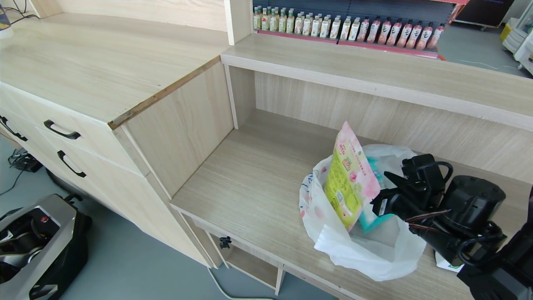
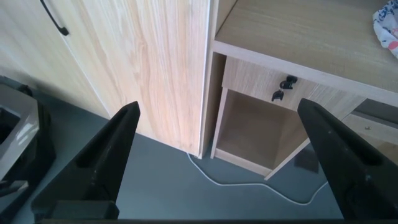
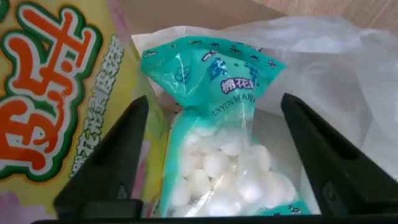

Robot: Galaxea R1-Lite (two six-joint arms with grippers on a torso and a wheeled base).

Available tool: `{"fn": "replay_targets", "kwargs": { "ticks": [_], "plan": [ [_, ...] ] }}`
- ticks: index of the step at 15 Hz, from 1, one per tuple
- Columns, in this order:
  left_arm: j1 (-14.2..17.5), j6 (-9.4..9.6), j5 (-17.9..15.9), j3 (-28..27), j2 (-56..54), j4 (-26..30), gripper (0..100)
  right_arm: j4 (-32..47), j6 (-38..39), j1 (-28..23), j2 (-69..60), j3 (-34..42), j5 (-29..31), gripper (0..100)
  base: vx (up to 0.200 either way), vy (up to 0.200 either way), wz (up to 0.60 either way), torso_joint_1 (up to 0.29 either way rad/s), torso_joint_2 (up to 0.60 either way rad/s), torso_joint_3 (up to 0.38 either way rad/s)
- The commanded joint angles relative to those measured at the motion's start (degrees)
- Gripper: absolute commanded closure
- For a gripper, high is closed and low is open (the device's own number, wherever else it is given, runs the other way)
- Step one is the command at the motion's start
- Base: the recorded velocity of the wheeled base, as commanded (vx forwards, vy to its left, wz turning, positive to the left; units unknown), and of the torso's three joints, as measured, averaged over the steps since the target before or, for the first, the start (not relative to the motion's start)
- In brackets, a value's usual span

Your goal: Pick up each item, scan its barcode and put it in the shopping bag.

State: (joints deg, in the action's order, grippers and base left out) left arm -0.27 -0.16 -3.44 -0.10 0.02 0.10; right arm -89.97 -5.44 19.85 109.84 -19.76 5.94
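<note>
On the lower shelf of the light wooden counter (image 1: 250, 179) sits a crumpled white plastic shopping bag (image 1: 366, 250), its mouth open. Inside the bag, a flat pink and yellow-green snack pouch (image 1: 349, 179) stands tilted, its top sticking out above the rim. Just beside the pouch, deeper in the bag, lies a teal plastic packet of white marshmallows. At the bag's mouth the right gripper (image 1: 385, 193) hangs with its jaws spread wide, one black finger on either side of the teal packet, gripping nothing. Well apart from the bag, the left gripper (image 2: 217, 155) hangs low before the counter front, over grey floor and a thin white cable (image 2: 249, 183), jaws likewise wide apart and empty.
</note>
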Motion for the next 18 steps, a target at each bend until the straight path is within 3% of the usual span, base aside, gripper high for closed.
{"fn": "replay_targets", "kwargs": {
  "ticks": [1,3,7,9,18],
  "plan": [
    [0.00,-0.02,0.01,0.01,-0.02,-0.01,0,0.23,-1.07,0.37,-3.23,-2.91,-0.49,0,0.000,0.000,0.00,0.000,0.00,0.000],
    [0.00,-0.02,0.01,0.01,-0.02,-0.01,0,7.26,-6.34,0.46,-11.22,-6.08,-2.60,0,0.000,0.000,0.00,0.000,0.00,0.000],
    [0.00,-0.02,0.01,0.01,-0.02,-0.01,0,29.59,-12.67,0.10,-29.33,-12.49,-7.08,0,0.000,0.000,0.00,0.000,0.00,0.000],
    [0.00,-0.02,0.01,0.01,-0.02,-0.01,0,38.37,-15.39,0.02,-35.31,-14.34,-7.08,0,0.000,0.000,-0.60,0.005,0.00,0.002],
    [0.00,-0.02,0.01,0.01,-0.02,-0.01,0,42.07,-16.89,-3.94,-41.37,-12.49,-6.55,0,0.000,0.000,-0.60,0.001,0.00,0.002]
  ]
}}
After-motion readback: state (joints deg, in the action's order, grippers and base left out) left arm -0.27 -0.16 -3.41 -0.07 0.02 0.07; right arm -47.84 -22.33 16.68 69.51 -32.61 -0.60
